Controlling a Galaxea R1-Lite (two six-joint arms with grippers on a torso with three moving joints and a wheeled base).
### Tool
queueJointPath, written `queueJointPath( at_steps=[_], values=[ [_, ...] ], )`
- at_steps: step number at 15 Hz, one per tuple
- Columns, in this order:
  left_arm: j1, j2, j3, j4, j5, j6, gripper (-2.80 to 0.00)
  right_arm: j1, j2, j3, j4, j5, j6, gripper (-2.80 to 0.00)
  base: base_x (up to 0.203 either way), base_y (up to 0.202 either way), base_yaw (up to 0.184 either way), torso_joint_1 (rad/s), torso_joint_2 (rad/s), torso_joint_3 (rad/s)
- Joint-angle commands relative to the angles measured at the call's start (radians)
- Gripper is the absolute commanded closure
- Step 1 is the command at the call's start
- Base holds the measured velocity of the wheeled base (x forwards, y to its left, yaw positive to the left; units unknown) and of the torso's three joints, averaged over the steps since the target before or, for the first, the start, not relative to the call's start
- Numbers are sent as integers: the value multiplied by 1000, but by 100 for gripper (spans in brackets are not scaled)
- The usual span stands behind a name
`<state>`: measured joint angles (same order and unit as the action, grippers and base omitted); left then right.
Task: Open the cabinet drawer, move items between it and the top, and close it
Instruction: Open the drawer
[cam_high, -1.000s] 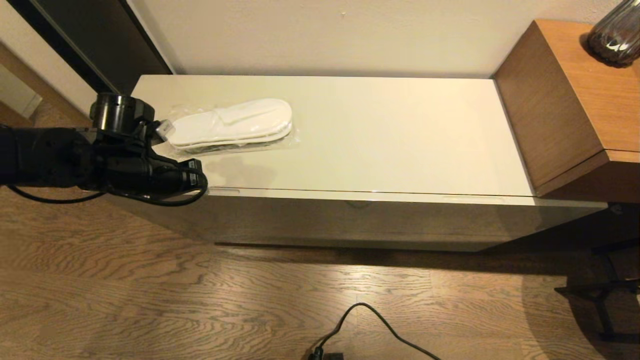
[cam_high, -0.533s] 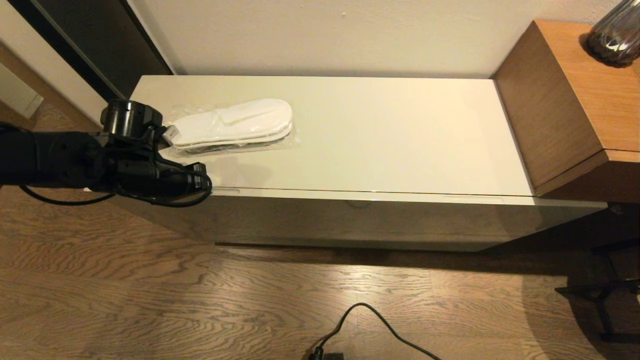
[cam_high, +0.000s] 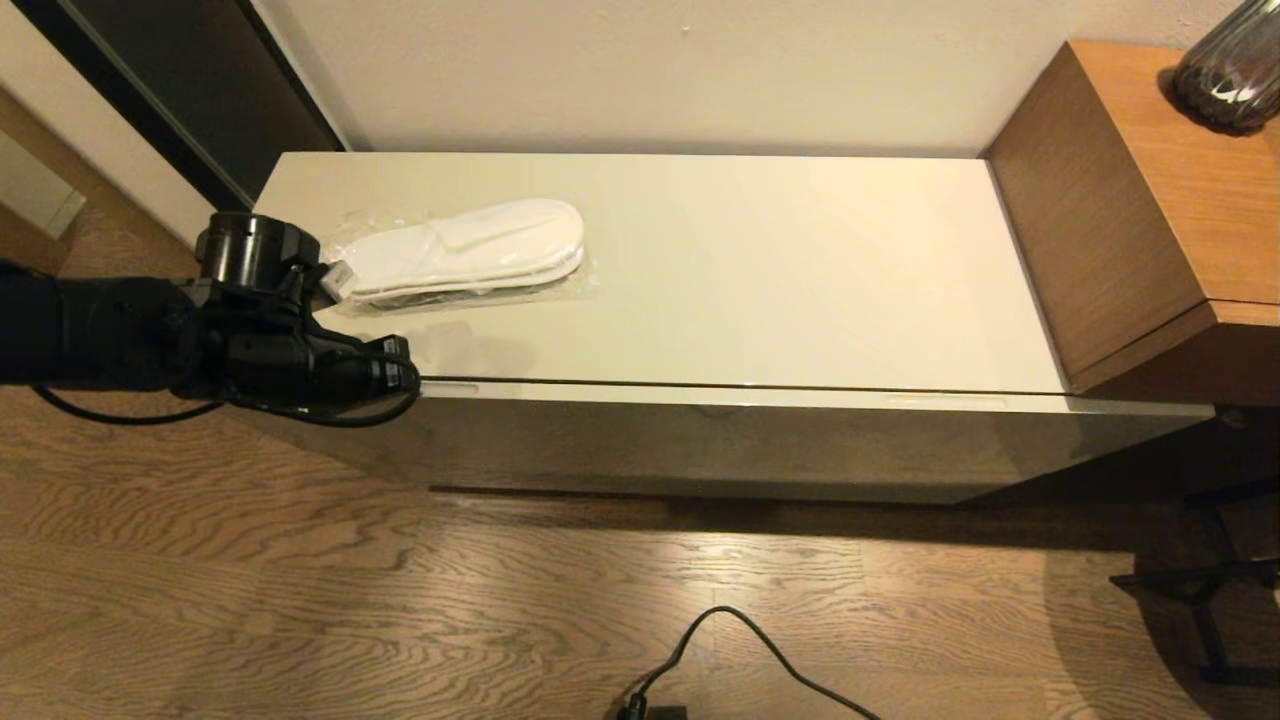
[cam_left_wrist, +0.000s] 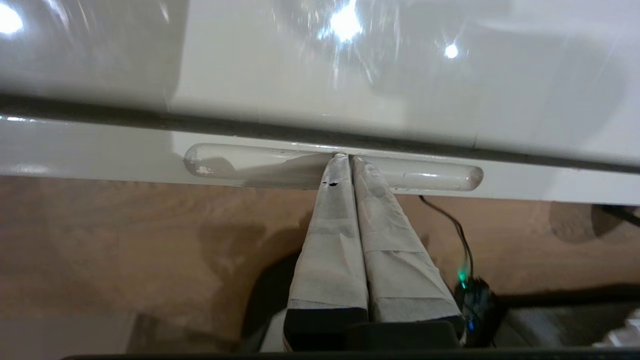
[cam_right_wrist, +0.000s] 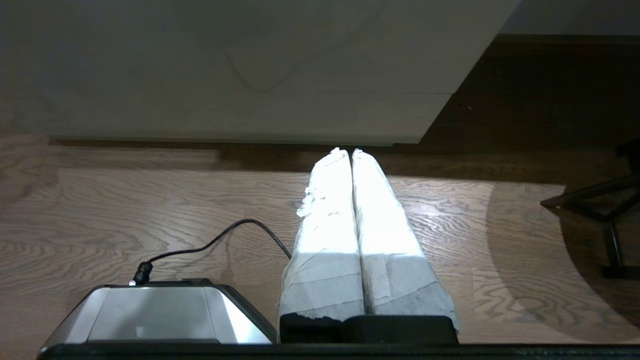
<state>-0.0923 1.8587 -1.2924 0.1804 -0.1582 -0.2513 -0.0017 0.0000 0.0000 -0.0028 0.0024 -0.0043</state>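
text: none legible | labels: none | brands: none | numbers: none | signs: none

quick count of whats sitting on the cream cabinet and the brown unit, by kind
Flat white slippers in clear plastic wrap, on the glossy cream cabinet top: 1 pack
Dark ribbed glass vase, on the brown wooden unit: 1
Total: 2

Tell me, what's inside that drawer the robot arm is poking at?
Nothing inside shows: the drawer is open only a dark crack below the top. The shut left gripper sits in its slot handle. Only wrapped slippers lie on top.
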Motion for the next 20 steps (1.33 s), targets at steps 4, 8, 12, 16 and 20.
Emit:
queueJointPath(
  at_steps=[4, 8, 12, 16, 20],
  values=[
    [-3, -62, 218, 29, -69, -9, 0, 0, 1, 0, 0, 1, -2, 0, 0, 0, 0, 0, 0, 0],
    [-3, -175, 341, 46, -171, -49, 0, 0, 1, 0, 1, 1, 0, 0, 0, 0, 0, 0, 0, 0],
    [-2, -469, 408, 178, -250, -88, 0, 0, 2, 0, 0, 1, 0, 0, 0, 0, 0, 0, 0, 0],
    [-1, -828, 446, 245, -198, -196, 0, 0, 0, 0, 0, 1, 0, 0, 0, 0, 0, 0, 0, 0],
    [1, -1014, 545, 287, -127, -239, 0, 0, 0, 0, 0, 1, -2, 0, 0, 0, 0, 0, 0, 0]
  ],
)
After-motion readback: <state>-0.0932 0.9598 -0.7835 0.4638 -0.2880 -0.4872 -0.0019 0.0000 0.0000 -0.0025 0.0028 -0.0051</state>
